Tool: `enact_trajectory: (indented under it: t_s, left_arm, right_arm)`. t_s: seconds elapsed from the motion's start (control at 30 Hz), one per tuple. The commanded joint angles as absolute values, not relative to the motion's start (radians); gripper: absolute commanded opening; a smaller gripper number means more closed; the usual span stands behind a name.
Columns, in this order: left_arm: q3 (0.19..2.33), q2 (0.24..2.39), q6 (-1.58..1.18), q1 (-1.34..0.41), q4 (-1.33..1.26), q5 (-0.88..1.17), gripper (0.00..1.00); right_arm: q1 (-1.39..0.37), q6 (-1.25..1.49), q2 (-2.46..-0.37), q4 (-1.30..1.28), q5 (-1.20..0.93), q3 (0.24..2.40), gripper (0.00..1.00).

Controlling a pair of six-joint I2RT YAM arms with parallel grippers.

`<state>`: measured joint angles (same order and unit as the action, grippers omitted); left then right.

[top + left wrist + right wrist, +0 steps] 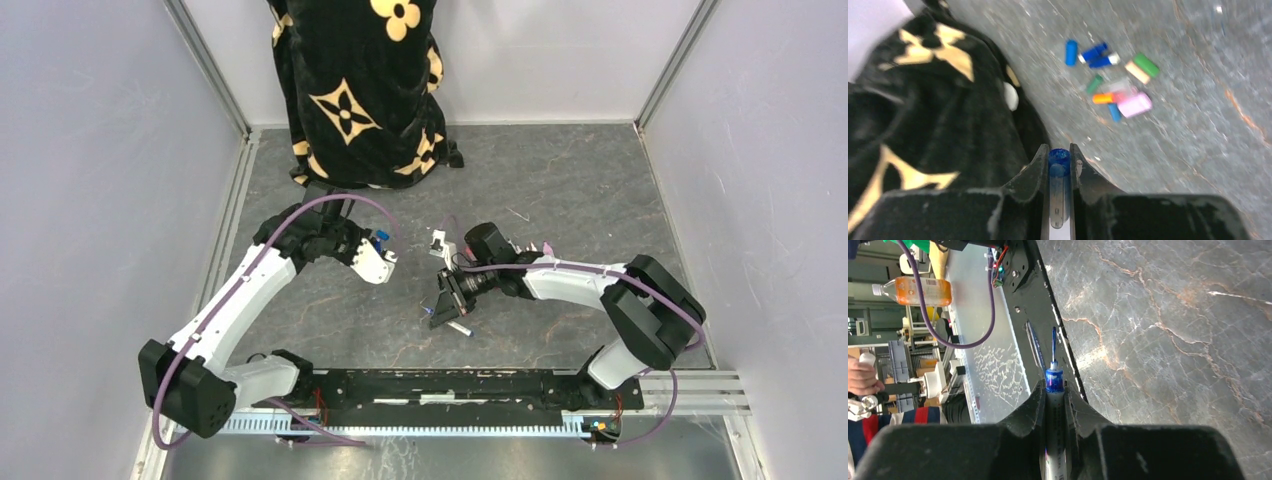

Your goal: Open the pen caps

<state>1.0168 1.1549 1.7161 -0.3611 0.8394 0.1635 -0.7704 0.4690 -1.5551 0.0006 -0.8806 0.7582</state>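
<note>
The left claw [1059,151] is pinching a blue cap [1059,157] between its two fingers, with the jaws pressed in snugly against its sides and the cap's round end poking out just past the fingertips. It is hanging above the grey marbled worktop [1198,125], right beside a black cloth [938,125] with gold flower shapes that is bunched up on its left.

Farther out on the worktop, well apart from that claw, a little cluster of loose caps [1113,85] is lying: blue, green, orange, pink and a pale tan one, some touching each other.

The right claw [1054,390] is gripping a pen [1054,381] by its white barrel. The pen's blue collar and thin blue tip are sticking out bare beyond the fingers and pointing towards the left arm's side.

From above, the two claws are sitting near each other over the middle of the worktop, not touching.
</note>
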Motion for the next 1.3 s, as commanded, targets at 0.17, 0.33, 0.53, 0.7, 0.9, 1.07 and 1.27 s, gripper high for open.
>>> enact_trajectory:
  t_s: [0.17,0.33,0.53,0.7,0.9,1.07,1.27]
  left_arm:
    - [1.153,1.156,1.54,-0.506,0.919,0.291,0.02]
    - [1.13,1.19,1.478,-0.507,0.902,0.317,0.02]
    - [1.146,1.377,1.322,-0.508,0.885,0.251,0.02]
    - [1.2,1.566,1.226,-0.509,0.844,0.225,0.13]
    - [1.139,1.657,1.17,-0.509,0.69,0.209,0.23]
    - [1.15,1.744,1.131,-0.501,0.659,0.207,0.27]
    - [1.154,1.785,1.097,-0.484,0.632,0.225,0.4]
  right_arm:
    - [-0.721,0.418,-1.535,0.099,-0.919,0.802,0.0]
    - [-0.688,0.33,-1.556,-0.043,-0.89,0.861,0.0]
    - [-0.498,0.271,-1.532,-0.213,-0.47,0.9,0.0]
    - [-0.492,0.245,-1.545,-0.194,-0.214,0.967,0.01]
    - [-0.504,0.25,-1.613,-0.115,-0.071,0.966,0.03]
    - [-0.514,0.22,-1.668,-0.08,-0.006,0.96,0.03]
    - [-0.523,0.199,-1.719,-0.045,0.037,0.94,0.07]
